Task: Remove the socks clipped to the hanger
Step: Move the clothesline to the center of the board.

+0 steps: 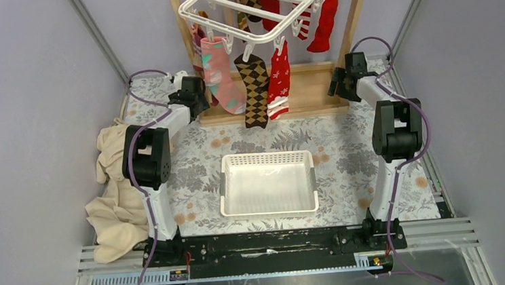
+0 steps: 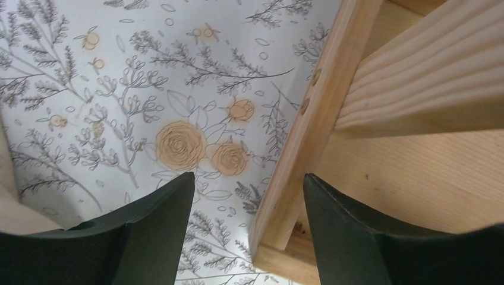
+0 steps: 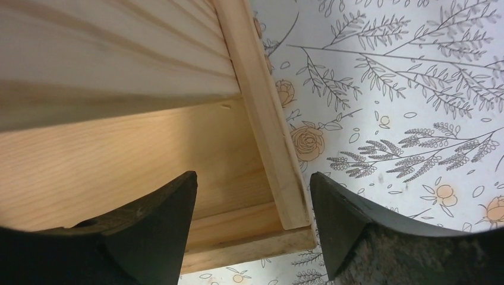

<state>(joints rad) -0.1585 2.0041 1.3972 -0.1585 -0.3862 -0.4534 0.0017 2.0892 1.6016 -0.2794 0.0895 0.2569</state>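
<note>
A: How much of the white plastic grid hanger [image 1: 262, 39] shows?
B: Only its near part. The far end is cut off by the top edge of the overhead view. The light wooden rack [image 1: 315, 86] behind the hanger loses the tops of its uprights there too.
A: And the far row?
B: The red-and-white striped sock [image 1: 304, 9] is partly hidden behind the hanger's bars. Under the hanger's near rim, the small white clips [image 1: 248, 51] are too small to tell how they grip.

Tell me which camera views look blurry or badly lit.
Top external: sharp, evenly lit, walls splayed by the wide lens. Left wrist: tablecloth crisp, dark fingers soft. Right wrist: near wooden rack blurred, shadowed above a bright patch.
</note>
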